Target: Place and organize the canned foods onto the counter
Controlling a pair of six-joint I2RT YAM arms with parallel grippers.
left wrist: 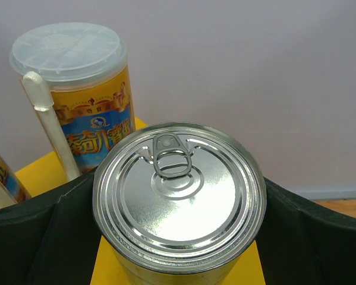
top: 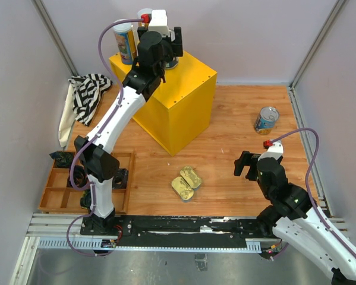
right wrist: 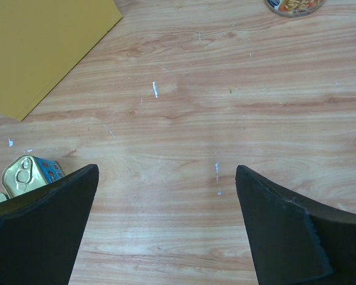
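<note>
The yellow counter [top: 183,113] stands at the back centre. Two tall white-lidded cans [top: 124,41] stand at its far left corner; both show in the left wrist view [left wrist: 76,89]. My left gripper [top: 170,56] is over the counter top [left wrist: 41,172], shut on a silver-topped can [left wrist: 178,196] that stands upright on it. A second blue-labelled can [top: 265,120] stands on the wooden floor at the right. Two flat gold tins [top: 186,181] lie side by side on the floor in front of the counter. My right gripper [top: 244,163] is open and empty above the floor [right wrist: 166,225], with both gold tins [right wrist: 26,175] to its left.
A low wooden compartment tray [top: 53,196] with small black objects sits at the near left by the left arm's base. A striped cloth [top: 88,92] and a white bag [top: 65,119] lie at the left wall. Grey walls close in the back and both sides.
</note>
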